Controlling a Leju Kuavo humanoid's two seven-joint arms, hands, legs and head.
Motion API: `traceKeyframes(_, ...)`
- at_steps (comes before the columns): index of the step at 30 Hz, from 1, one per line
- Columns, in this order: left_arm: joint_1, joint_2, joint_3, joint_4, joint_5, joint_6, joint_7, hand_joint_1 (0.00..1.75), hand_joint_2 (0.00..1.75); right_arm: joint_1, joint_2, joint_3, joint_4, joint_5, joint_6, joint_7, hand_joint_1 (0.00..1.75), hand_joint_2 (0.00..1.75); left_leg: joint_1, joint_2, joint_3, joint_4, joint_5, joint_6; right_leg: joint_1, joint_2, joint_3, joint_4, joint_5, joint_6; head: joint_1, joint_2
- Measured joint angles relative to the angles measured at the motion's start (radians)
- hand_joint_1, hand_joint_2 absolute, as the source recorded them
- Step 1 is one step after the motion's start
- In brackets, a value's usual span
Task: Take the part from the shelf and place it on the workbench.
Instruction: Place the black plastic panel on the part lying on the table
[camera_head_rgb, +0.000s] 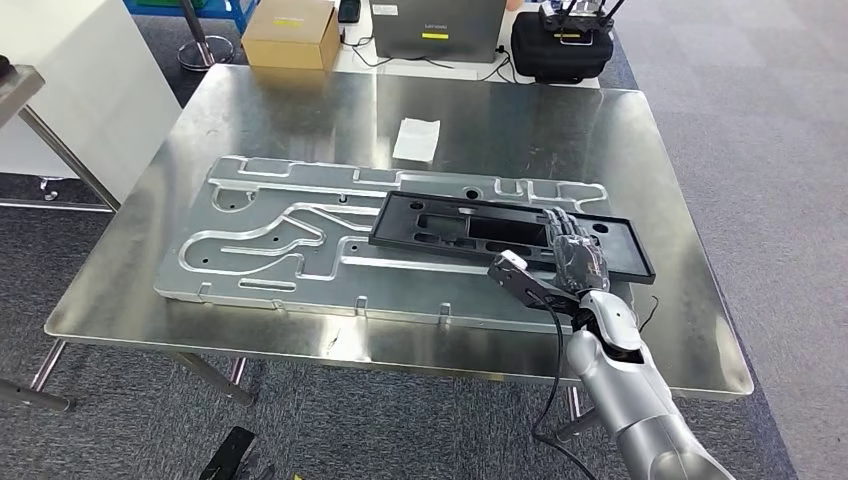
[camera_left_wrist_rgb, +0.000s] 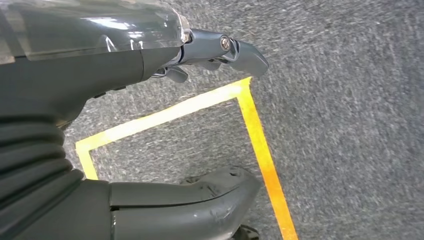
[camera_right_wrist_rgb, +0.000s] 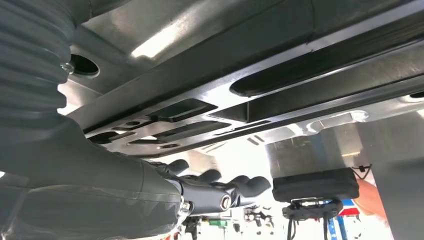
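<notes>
The black frame-shaped part (camera_head_rgb: 420, 215) lies flat on the big machined aluminium plate (camera_head_rgb: 270, 240) that covers much of the steel workbench (camera_head_rgb: 300, 110). My right hand (camera_head_rgb: 575, 255) lies over the part's near right end, fingers stretched out along its top and thumb held out to the side, gripping nothing. The right wrist view looks along the same part (camera_right_wrist_rgb: 280, 65), with the right hand (camera_right_wrist_rgb: 200, 187) and its straight fingers close beside it. My left hand (camera_left_wrist_rgb: 100, 70) hangs over grey carpet, with its fingers and thumb apart and nothing in it.
A white slip of paper (camera_head_rgb: 416, 139) lies on the bench beyond the plate. Behind the bench stand a cardboard box (camera_head_rgb: 291, 35), a grey laptop (camera_head_rgb: 437, 28) and a black case (camera_head_rgb: 560, 45). Yellow tape (camera_left_wrist_rgb: 255, 130) marks the carpet under my left hand.
</notes>
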Motion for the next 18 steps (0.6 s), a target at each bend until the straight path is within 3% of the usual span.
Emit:
traceKeyframes(3, 0.0, -0.001, 0.0, 0.0, 0.002, -0.007, 0.007, 0.0, 0.0, 0.0, 0.0, -0.004, 0.0, -0.002, 0.0, -0.006, 0.0, 1.75, -0.003, -0.003, 0.005, 0.001, -0.001, -0.003, 0.004, 0.0, 0.094, -0.185, 0.093, -0.016, 0.0, 0.0)
traceKeyframes(5, 0.001, -0.002, 0.0, 0.0, 0.007, -0.011, 0.008, 0.0, 0.0, 0.001, 0.0, -0.005, -0.005, -0.006, 0.001, -0.012, 0.0, 1.75, -0.005, -0.004, 0.005, 0.002, -0.001, -0.011, 0.01, 0.0, 0.132, -0.263, 0.114, -0.024, 0.0, 0.0)
traceKeyframes(8, 0.001, -0.002, 0.0, 0.0, 0.014, -0.017, 0.009, 0.0, 0.0, 0.007, 0.001, -0.005, -0.018, -0.01, 0.007, -0.018, 0.0, 1.75, -0.005, -0.004, 0.005, 0.003, -0.002, -0.029, 0.01, -0.002, 0.135, -0.276, 0.121, -0.034, 0.0, 0.0)
traceKeyframes(9, 0.001, -0.002, 0.0, 0.0, 0.015, -0.02, 0.008, 0.0, 0.0, 0.008, 0.002, -0.005, -0.023, -0.012, 0.009, -0.019, 0.0, 1.75, -0.004, -0.004, 0.002, 0.015, -0.015, -0.035, 0.007, -0.003, 0.137, -0.281, 0.127, -0.04, -0.001, 0.0)
traceKeyframes(11, 0.002, -0.001, 0.0, 0.0, 0.018, -0.028, 0.004, 0.0, 0.0, 0.013, 0.004, -0.005, -0.032, -0.014, 0.013, -0.021, 0.0, 1.75, -0.002, -0.001, -0.026, 0.094, -0.077, -0.044, 0.003, -0.007, 0.136, -0.287, 0.136, -0.049, -0.005, 0.0)
traceKeyframes(13, 0.003, 0.0, 0.0, 0.0, 0.021, -0.036, -0.001, 0.0, 0.0, 0.02, 0.004, -0.005, -0.039, -0.017, 0.016, -0.024, 0.0, 1.75, 0.001, 0.0, -0.07, 0.218, -0.146, -0.051, 0.003, -0.007, 0.128, -0.285, 0.139, -0.052, -0.008, 0.0)
traceKeyframes(14, 0.003, 0.001, 0.0, 0.0, 0.023, -0.04, -0.003, 0.0, 0.0, 0.023, 0.004, -0.005, -0.043, -0.018, 0.017, -0.026, 0.0, 1.75, 0.002, 0.0, -0.08, 0.257, -0.161, -0.054, 0.002, -0.007, 0.125, -0.283, 0.141, -0.052, -0.008, 0.0)
traceKeyframes(15, 0.004, 0.001, 0.0, 0.0, 0.025, -0.043, -0.003, 0.0, 0.0, 0.025, 0.004, -0.005, -0.047, -0.019, 0.018, -0.028, 0.0, 1.75, 0.003, 0.0, -0.074, 0.261, -0.156, -0.057, 0.002, -0.007, 0.121, -0.28, 0.142, -0.051, -0.008, 0.0)
traceKeyframes(16, 0.005, 0.002, 0.0, 0.0, 0.028, -0.046, -0.004, 0.0, 0.0, 0.027, 0.004, -0.005, -0.051, -0.02, 0.018, -0.03, 0.0, 1.75, 0.006, 0.001, -0.051, 0.227, -0.136, -0.059, 0.001, -0.007, 0.117, -0.276, 0.143, -0.05, -0.009, 0.0)
traceKeyframes(18, 0.003, 0.002, 0.0, 0.0, 0.032, -0.049, -0.005, 0.0, 0.0, 0.03, 0.005, -0.005, -0.059, -0.022, 0.019, -0.031, 0.0, 1.75, 0.009, 0.002, 0.021, 0.1, -0.086, -0.059, 0.001, -0.007, 0.109, -0.265, 0.144, -0.045, -0.009, 0.0)
